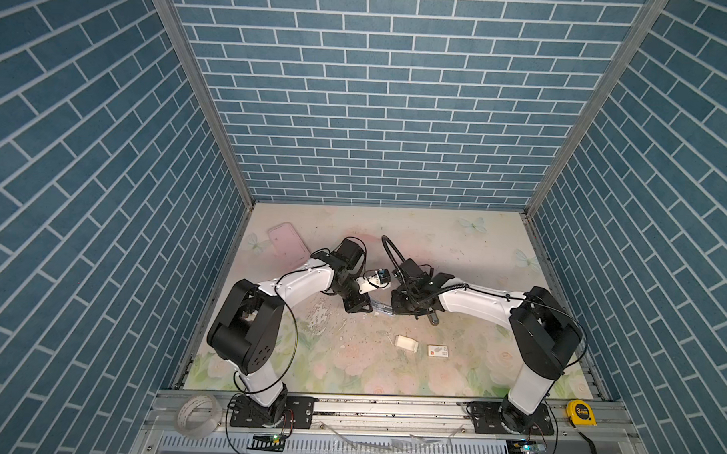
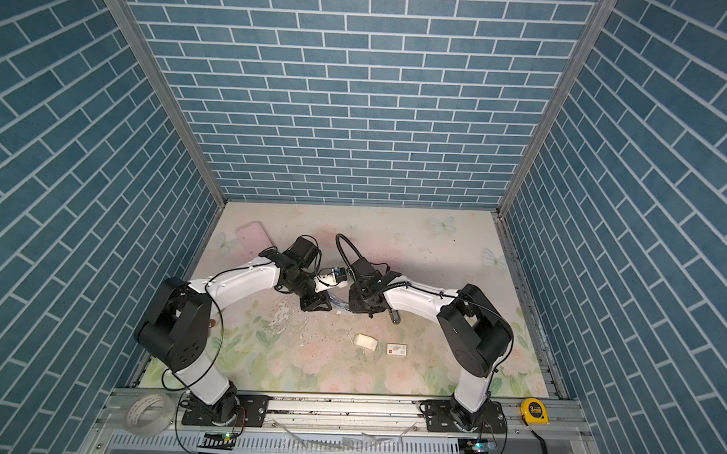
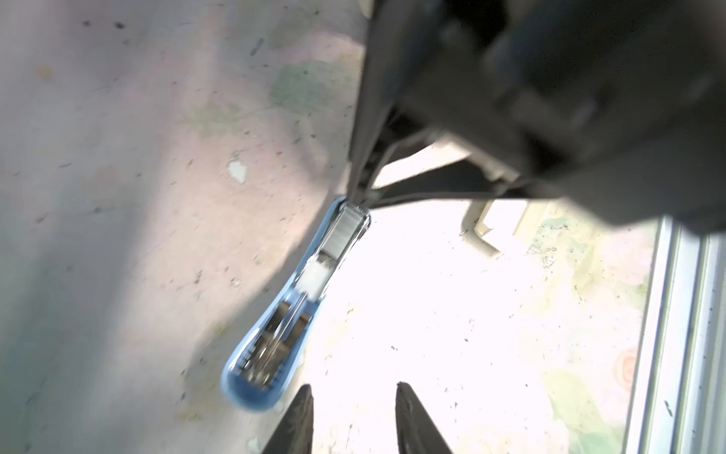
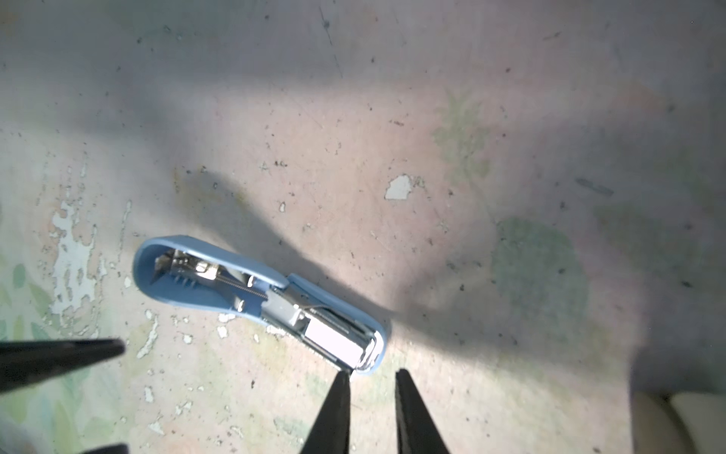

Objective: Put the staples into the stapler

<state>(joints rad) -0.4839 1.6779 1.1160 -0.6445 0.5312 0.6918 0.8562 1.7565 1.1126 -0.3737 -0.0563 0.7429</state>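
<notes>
Right wrist view: stapler point(image 4: 255, 295) lying open on table point(image 4: 432, 118), staples point(image 4: 334, 341) seated in its channel. Empty, jaws narrowly parted: right gripper point(image 4: 371, 408) at its front end, left gripper point(image 3: 353, 416) near its rear. Hazard: a fingertip nudge could skew the strip, jamming closure.

Your stapler point(image 4: 204, 300) has a light blue shell with silvery metal inside, and the staples point(image 3: 345, 232) in its channel show as a grey, finely ribbed strip. You have black fingers on both the left gripper point(image 3: 353, 416) and the right gripper point(image 4: 371, 412), and the arms point(image 1: 306, 280) alternate white links with black joints. The table point(image 1: 349, 360) carries a faded print of pink roses, green leaves and pale butterflies, flaked to white in patches. The walls point(image 1: 378, 112) around you are blue brick with white joints. Also on the table you have an off-white tray point(image 1: 405, 344), a white sleeve point(image 1: 437, 351) with a red mark and a pink phone case point(image 1: 288, 244). At the front edge sits a yellow tape measure point(image 1: 581, 412).
</notes>
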